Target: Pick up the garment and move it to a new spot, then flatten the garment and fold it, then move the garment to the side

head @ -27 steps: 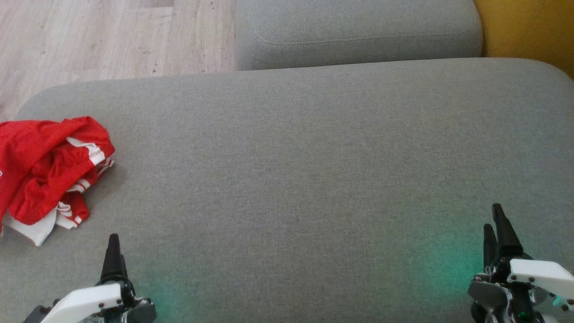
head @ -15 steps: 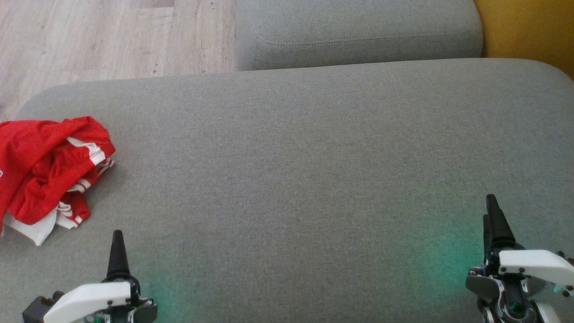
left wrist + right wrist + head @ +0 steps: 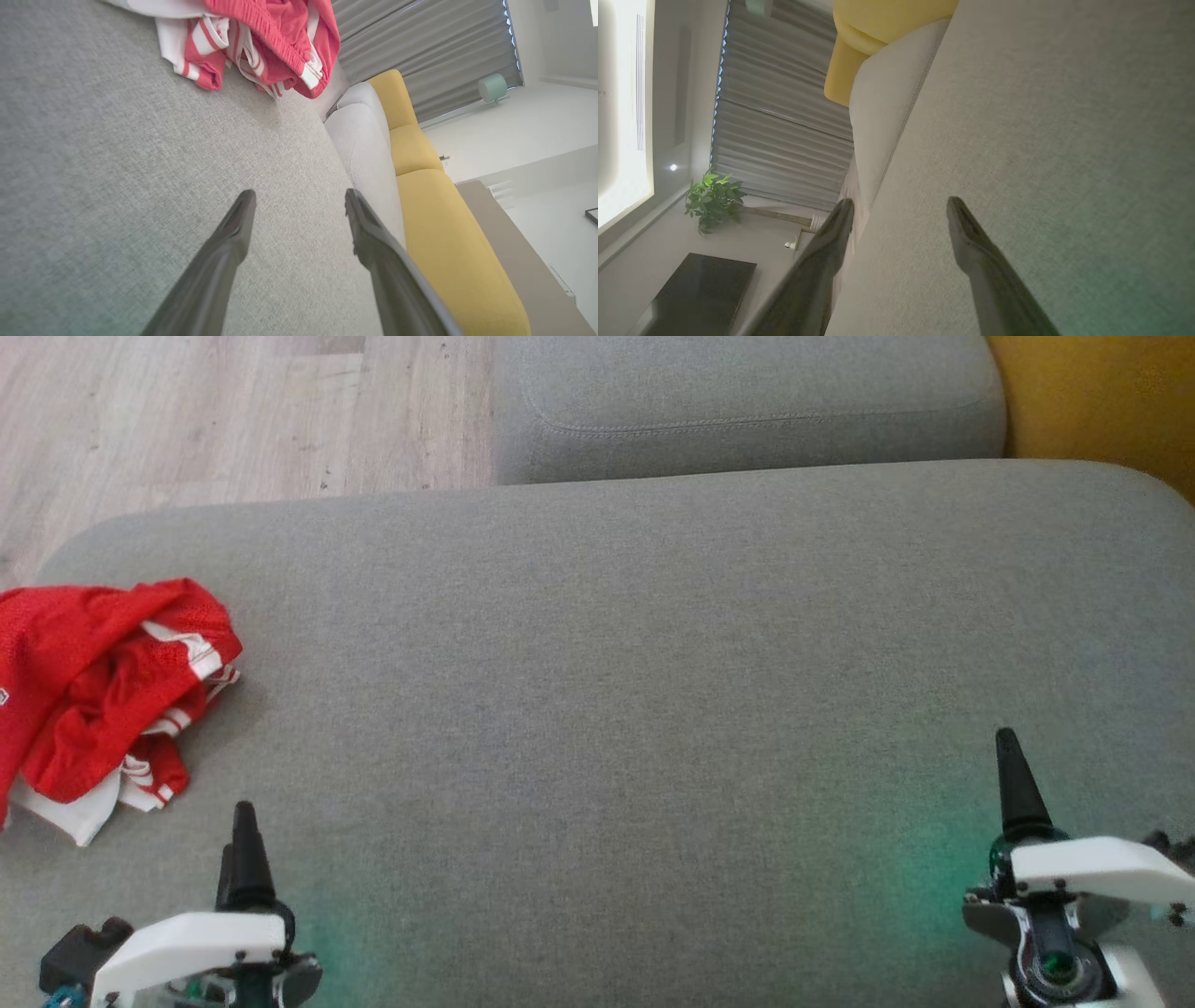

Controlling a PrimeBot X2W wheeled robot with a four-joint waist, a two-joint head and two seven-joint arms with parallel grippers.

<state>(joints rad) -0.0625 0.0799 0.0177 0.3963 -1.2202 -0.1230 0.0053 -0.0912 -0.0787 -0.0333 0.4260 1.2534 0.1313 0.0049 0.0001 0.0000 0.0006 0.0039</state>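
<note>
Both jaws are standing open, holding nothing; the garment [image 3: 103, 691] is lying bunched at the sofa cushion [image 3: 653, 663] edge, so a shallow pinch is probably risking dragging it off.

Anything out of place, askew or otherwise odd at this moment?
The red and white garment lies crumpled in a heap at the left edge of the grey cushion, not flat. The left gripper and right gripper stand open, clear of it. Nothing else stands out.
</note>
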